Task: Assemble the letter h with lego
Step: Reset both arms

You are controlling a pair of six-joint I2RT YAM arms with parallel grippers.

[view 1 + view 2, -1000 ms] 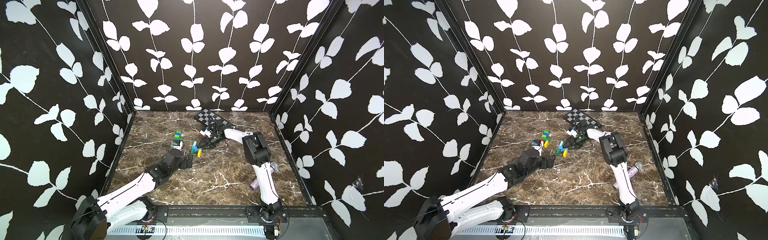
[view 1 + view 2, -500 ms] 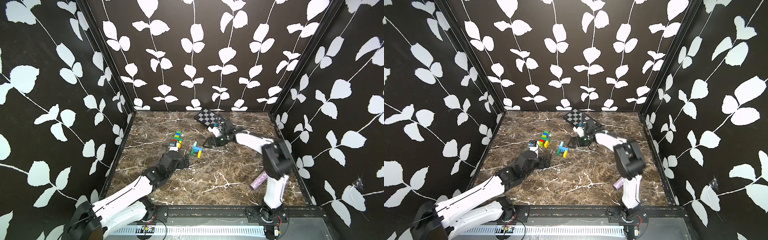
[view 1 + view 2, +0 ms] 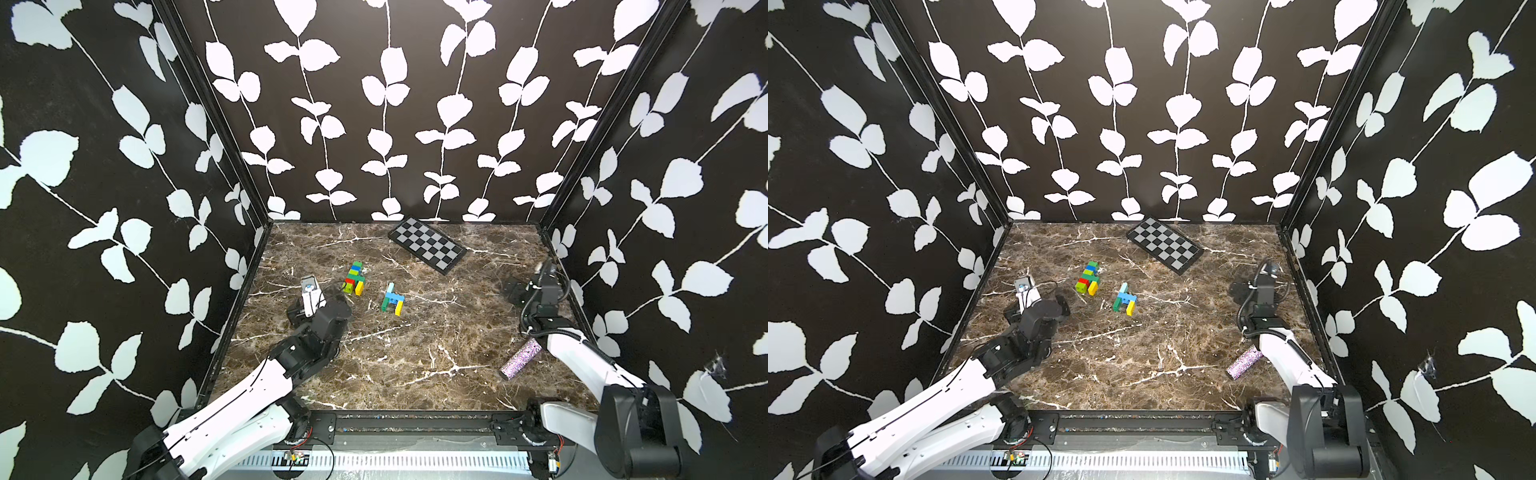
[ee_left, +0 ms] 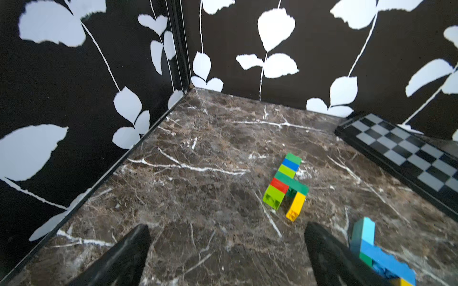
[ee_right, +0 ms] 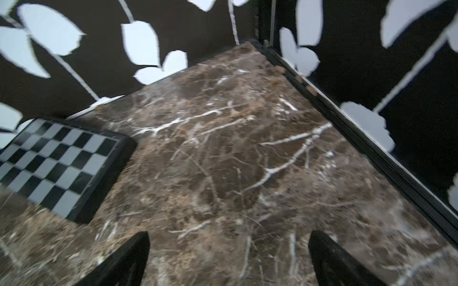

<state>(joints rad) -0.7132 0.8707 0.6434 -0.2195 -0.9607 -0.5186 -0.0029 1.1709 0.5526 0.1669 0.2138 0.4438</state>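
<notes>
Two joined lego pieces lie flat on the marble floor, left of centre. One is a stack of green, blue, lime, red and yellow bricks (image 3: 354, 279) (image 3: 1088, 278) (image 4: 287, 185). To its right lies a smaller piece of pale blue, blue, green and yellow bricks (image 3: 392, 299) (image 3: 1124, 299) (image 4: 371, 250). My left gripper (image 3: 311, 306) (image 3: 1038, 305) (image 4: 228, 235) hovers open near the left wall, short of the stack, holding nothing. Over by the right wall my right gripper (image 3: 527, 287) (image 3: 1252, 287) (image 5: 229, 237) is open over bare floor, far from both pieces.
A black-and-grey checkered board (image 3: 428, 245) (image 3: 1165, 245) (image 4: 401, 148) (image 5: 57, 163) lies at the back centre. A glittery purple cylinder (image 3: 521, 363) (image 3: 1244, 363) rests at the front right beside the right arm. Patterned walls close in three sides.
The right gripper let go of the pale blue piece, opened, and swung away to the right wall. The left arm drew back toward the left wall. The pale blue piece now lies alone.
</notes>
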